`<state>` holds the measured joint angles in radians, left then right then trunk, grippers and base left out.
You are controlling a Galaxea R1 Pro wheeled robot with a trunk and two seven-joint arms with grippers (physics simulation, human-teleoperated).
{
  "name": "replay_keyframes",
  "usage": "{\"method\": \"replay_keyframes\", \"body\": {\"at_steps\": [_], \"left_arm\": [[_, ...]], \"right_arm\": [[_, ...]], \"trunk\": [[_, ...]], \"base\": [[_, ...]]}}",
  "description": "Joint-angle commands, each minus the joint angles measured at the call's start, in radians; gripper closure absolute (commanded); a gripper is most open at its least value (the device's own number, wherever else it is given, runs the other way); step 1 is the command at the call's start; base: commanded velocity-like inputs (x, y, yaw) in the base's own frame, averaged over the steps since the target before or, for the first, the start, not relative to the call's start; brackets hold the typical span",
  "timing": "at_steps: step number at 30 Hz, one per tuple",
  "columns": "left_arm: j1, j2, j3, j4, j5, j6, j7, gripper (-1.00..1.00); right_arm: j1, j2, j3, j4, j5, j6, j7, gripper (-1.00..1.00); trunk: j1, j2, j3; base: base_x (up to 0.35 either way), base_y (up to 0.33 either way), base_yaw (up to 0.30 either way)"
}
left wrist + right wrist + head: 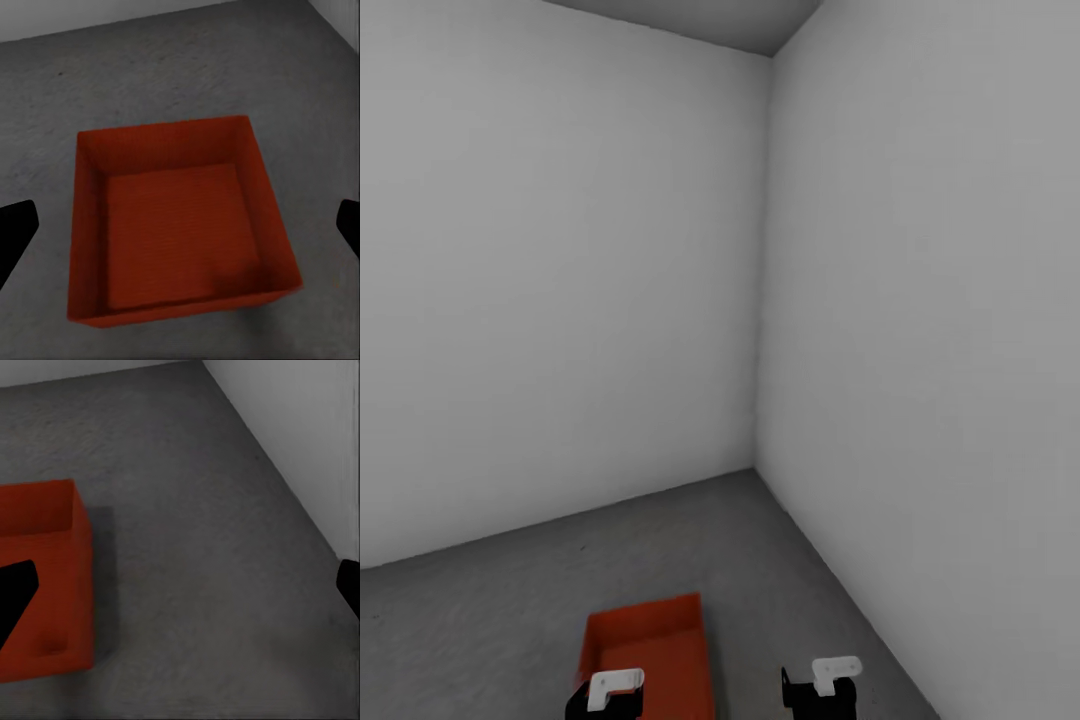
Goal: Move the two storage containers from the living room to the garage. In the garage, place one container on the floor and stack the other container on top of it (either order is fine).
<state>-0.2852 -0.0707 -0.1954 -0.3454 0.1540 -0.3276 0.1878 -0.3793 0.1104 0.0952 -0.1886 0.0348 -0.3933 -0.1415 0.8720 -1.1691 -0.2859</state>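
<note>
While both grippers hang released, an empty storage container sits on the floor.

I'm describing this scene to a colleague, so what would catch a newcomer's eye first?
The orange-red storage container, open-topped and empty, sits on the dark grey concrete floor below the left gripper. Around it, bare grey-white walls meet in a corner. The right gripper hangs open over bare floor beside the box.
</note>
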Motion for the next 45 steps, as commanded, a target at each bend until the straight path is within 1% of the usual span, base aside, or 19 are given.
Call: {"method": "replay_keyframes", "body": {"at_steps": [1,28,33,37,45], "left_arm": [[-0.001,0.001,-0.009,0.0,0.01,-0.004,0.006,-1.0],[-0.001,-0.001,-0.009,0.0,0.012,-0.004,0.006,-1.0],[-0.001,-0.001,-0.009,0.0,0.011,-0.004,0.007,-1.0],[0.0,-0.003,-0.009,0.0,0.007,-0.004,0.007,-1.0],[-0.001,-0.003,-0.009,0.0,0.001,-0.004,0.008,-1.0]], "right_arm": [[-0.001,0.0,0.008,0.001,0.004,-0.001,-0.01,-1.0],[-0.001,0.0,0.009,0.001,0.004,-0.001,-0.01,-1.0],[-0.001,0.0,0.009,0.001,0.004,-0.001,-0.01,-1.0],[-0.001,0.0,0.009,0.001,0.004,-0.001,-0.01,-1.0],[-0.001,0.0,0.009,0.001,0.004,-0.001,-0.01,-1.0]], "trunk": [[0.0,-0.001,-0.001],[0.0,-0.001,-0.001],[0.0,-0.001,-0.001],[0.0,-0.001,-0.001],[0.0,-0.001,-0.001]], "base": [[-0.245,0.036,-0.3],[-0.319,0.106,-0.3],[-0.25,0.031,-0.3],[-0.109,-0.148,-0.3],[-0.017,-0.3,-0.3]]}}
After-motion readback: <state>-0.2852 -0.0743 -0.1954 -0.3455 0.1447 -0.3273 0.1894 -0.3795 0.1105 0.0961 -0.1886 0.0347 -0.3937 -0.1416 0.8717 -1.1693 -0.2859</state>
